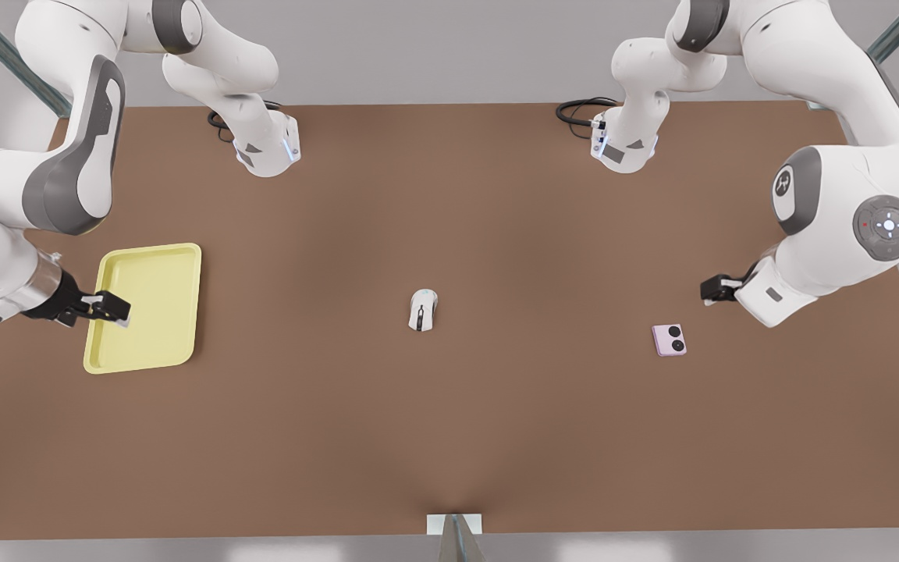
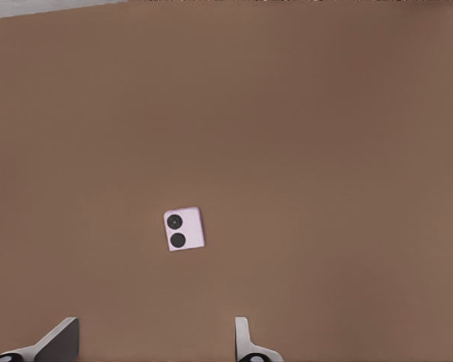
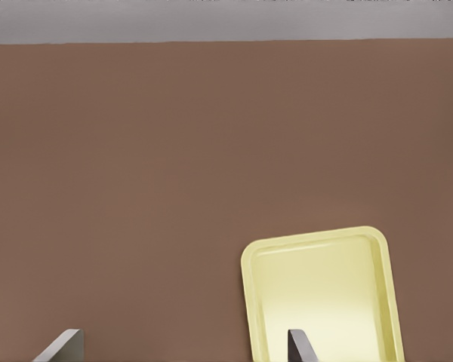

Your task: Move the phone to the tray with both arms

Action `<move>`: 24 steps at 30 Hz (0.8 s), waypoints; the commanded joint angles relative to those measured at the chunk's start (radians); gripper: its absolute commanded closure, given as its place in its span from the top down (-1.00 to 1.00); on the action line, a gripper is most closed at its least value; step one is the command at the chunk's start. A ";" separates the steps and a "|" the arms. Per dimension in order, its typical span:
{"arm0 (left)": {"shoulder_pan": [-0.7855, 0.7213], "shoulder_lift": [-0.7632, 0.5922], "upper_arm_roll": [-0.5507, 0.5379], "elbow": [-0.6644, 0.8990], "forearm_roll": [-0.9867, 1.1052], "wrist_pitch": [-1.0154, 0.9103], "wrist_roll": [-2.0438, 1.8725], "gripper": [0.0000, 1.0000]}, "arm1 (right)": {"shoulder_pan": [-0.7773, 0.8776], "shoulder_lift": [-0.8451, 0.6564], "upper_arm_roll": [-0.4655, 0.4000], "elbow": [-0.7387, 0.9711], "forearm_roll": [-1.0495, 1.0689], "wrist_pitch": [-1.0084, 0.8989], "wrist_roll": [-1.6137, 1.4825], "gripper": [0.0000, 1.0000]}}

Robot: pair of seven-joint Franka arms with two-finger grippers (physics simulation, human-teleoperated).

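Phone [image 1: 669, 339] lies flat on the table [image 1: 449, 437], toward the front view's right, face up, untouched. Small, nearly square slab, pale pink-lilac, matte, two black round camera circles on its face. Thin profile, low edges; judged awkward to pinch from above unless the fingers straddle opposite sides squarely.

Left hand [image 1: 711, 290] hangs just beside the phone, up and to the front view's right of it, not touching. In the left wrist view the phone [image 2: 184, 228] sits ahead of the two fingertips [image 2: 243, 335], which stand well apart with nothing between them.

Step in hand, by judgement: approach before the first grasp; nothing lifted yet. Next move calls for the left hand to centre over the phone, line its fingers up with two parallel edges, descend and close.

Tray [image 1: 145, 308] sits far across the table at the front view's left: pale yellow, rectangular, shallow, rounded corners, raised rim, smooth surface, nothing in it. Right hand [image 1: 110, 306] hovers over its near rim; the right wrist view shows the tray [image 3: 325, 294] below, fingers spread, gripping nothing. That arm waits.

Phone and tray are well apart, so a handover mid-table looks likely.

White computer mouse [image 1: 422, 309] rests between them, glossy, rounded; a thing to steer clear of. Table top is plain brown, even, matte.
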 commanded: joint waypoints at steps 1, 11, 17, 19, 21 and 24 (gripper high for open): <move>0.000 0.004 0.000 0.000 0.003 0.032 0.016 1.00 | 0.000 -0.001 0.000 0.001 0.001 0.025 -0.034 1.00; 0.000 0.004 0.048 -0.685 -0.055 0.917 -0.056 1.00 | 0.000 -0.001 0.000 0.001 0.001 0.025 -0.034 1.00; 0.005 0.067 0.086 -0.820 -0.055 1.127 -0.040 1.00 | 0.001 -0.001 0.000 0.001 0.001 0.025 -0.034 1.00; 0.006 0.088 0.086 -0.831 -0.055 1.162 -0.020 1.00 | 0.001 -0.001 0.000 0.001 0.001 0.025 -0.034 1.00; 0.006 0.094 0.086 -0.867 -0.055 1.200 0.003 1.00 | 0.001 -0.001 0.000 0.001 0.001 0.025 -0.034 1.00; 0.012 0.131 0.086 -0.870 -0.055 1.240 0.060 1.00 | 0.001 -0.001 0.000 0.001 0.001 0.025 -0.034 1.00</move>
